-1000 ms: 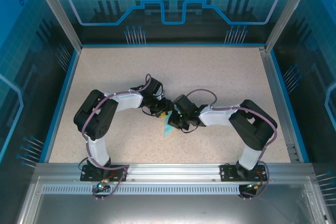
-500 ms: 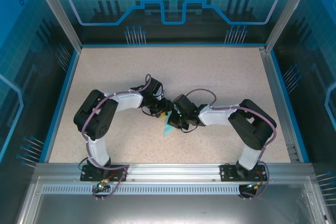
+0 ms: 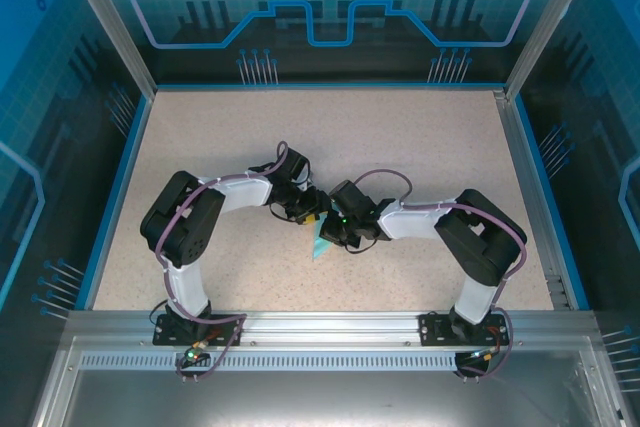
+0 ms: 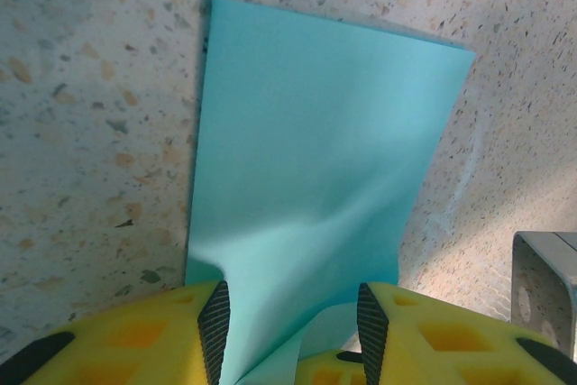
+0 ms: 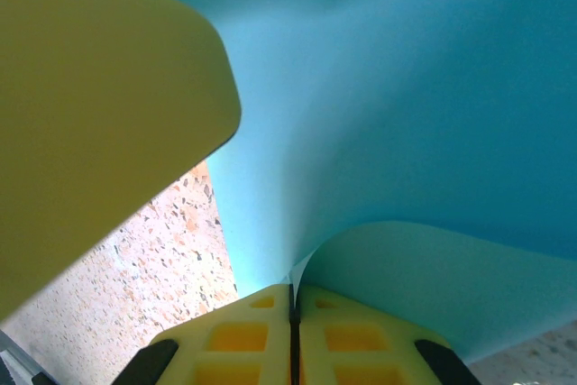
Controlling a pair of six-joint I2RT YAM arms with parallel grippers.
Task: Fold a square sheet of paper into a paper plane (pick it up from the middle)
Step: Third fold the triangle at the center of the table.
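Observation:
The square sheet of paper (image 3: 320, 245) is light blue and lies partly on the speckled table between the two arms. In the left wrist view the sheet (image 4: 315, 132) spreads flat ahead and buckles upward between my left gripper (image 4: 288, 313), whose jaws stand apart on either side of the raised fold without pinching it. My right gripper (image 5: 291, 293) is shut on an edge of the paper (image 5: 406, 87), which curls up out of its jaws. Both grippers meet over the sheet, the left gripper (image 3: 312, 215) just beside the right gripper (image 3: 335, 230). A yellow left finger (image 5: 90, 114) looms close at the upper left.
The speckled table (image 3: 400, 137) is bounded by a blue rim and transparent blue walls (image 3: 560, 57). An aluminium rail (image 3: 320, 322) runs along the near edge by the arm bases. A grey metal part (image 4: 545, 286) shows at the right edge of the left wrist view.

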